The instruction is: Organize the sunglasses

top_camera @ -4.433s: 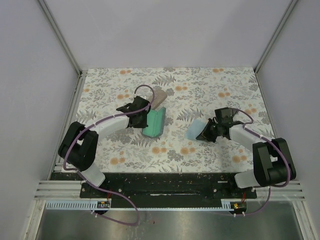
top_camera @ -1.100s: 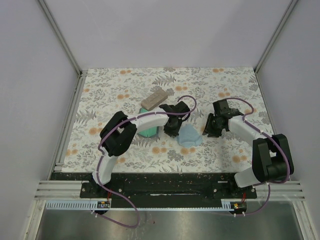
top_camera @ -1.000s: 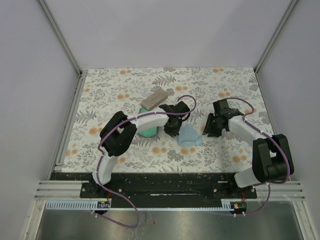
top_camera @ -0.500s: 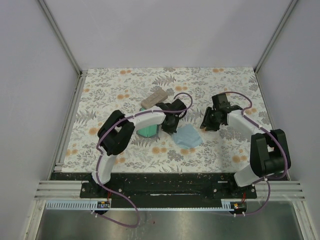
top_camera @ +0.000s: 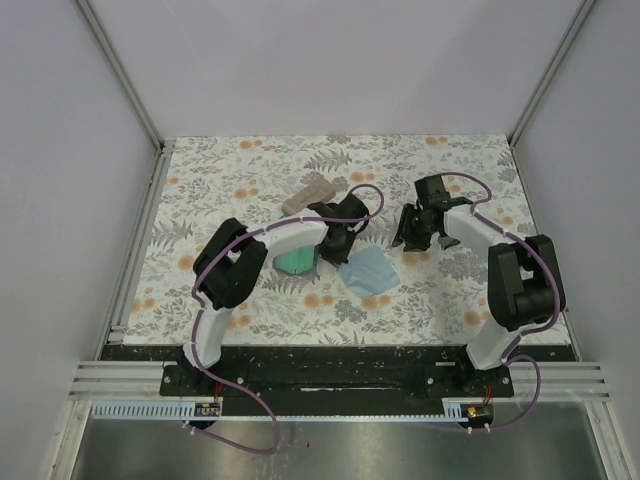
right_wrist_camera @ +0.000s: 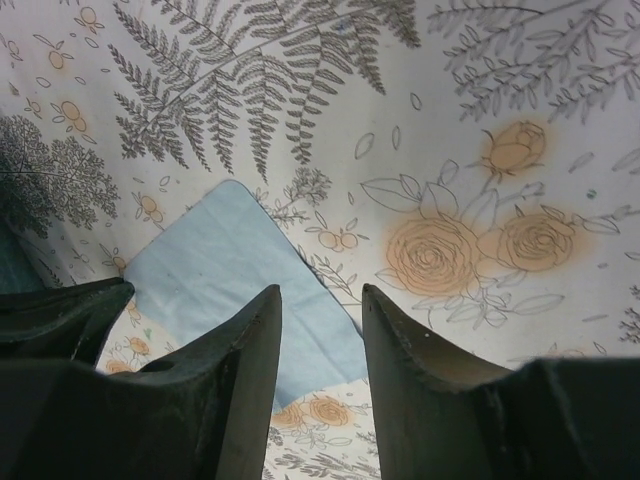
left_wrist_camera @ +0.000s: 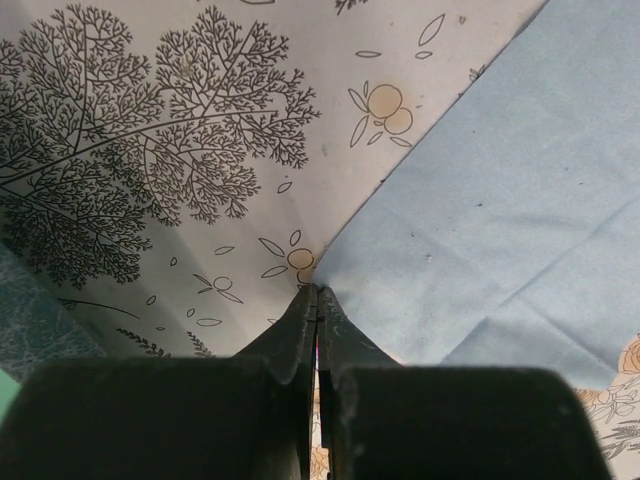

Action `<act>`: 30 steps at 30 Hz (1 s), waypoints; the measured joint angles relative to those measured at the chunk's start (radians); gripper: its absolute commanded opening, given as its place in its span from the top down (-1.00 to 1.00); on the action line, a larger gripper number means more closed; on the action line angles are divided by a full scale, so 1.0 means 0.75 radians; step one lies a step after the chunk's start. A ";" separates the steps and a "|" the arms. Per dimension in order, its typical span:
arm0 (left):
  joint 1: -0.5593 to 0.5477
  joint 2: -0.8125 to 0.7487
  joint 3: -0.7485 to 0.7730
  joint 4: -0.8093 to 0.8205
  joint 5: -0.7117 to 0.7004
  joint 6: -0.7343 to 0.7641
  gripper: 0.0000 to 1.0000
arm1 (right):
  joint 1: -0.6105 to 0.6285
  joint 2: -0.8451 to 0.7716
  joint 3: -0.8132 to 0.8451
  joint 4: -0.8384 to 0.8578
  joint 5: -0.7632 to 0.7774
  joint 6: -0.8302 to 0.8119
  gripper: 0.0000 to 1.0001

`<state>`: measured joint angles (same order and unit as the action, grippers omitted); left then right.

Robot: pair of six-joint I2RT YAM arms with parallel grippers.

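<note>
Sunglasses show partly under my right arm. A light blue cloth [top_camera: 368, 270] lies spread on the floral table, also seen in the left wrist view [left_wrist_camera: 500, 190] and the right wrist view [right_wrist_camera: 225, 285]. My left gripper [top_camera: 338, 243] is shut on the cloth's corner [left_wrist_camera: 316, 290], low at the table. My right gripper [top_camera: 408, 232] is open and empty [right_wrist_camera: 320, 292]. It hovers just right of the cloth, with one cloth edge below its jaws.
A teal case [top_camera: 296, 262] lies just left of the left gripper, under its arm. A tan oblong case [top_camera: 308, 196] lies behind it. The floral tabletop [top_camera: 450, 180] is ringed by white walls and metal rails.
The left gripper has moved right to the cloth corner, and the crumpled cloth now lies flat. The right gripper, which held the cloth earlier, has moved away toward the far side.
</note>
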<state>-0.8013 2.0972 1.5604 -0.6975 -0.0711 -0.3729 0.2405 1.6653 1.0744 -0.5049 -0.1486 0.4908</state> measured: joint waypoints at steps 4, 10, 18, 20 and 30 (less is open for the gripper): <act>-0.004 -0.004 -0.002 -0.004 0.010 0.010 1.00 | 0.041 0.091 0.070 0.009 0.002 -0.006 0.08; -0.011 -0.097 -0.086 0.009 0.023 0.009 1.00 | 0.135 0.213 0.147 0.018 0.036 -0.008 0.11; -0.012 -0.174 -0.101 0.039 0.041 0.009 1.00 | 0.194 0.303 0.208 0.018 0.082 -0.021 0.14; -0.014 -0.174 -0.104 0.047 0.057 0.009 1.00 | 0.194 0.305 0.208 0.018 0.087 -0.024 0.14; -0.103 -0.199 -0.135 0.099 0.123 0.019 1.00 | 0.182 0.252 0.197 0.019 0.123 -0.018 0.14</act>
<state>-0.8787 1.9476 1.4590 -0.6231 0.0208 -0.3584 0.3771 1.8545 1.2224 -0.4908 -0.0563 0.4774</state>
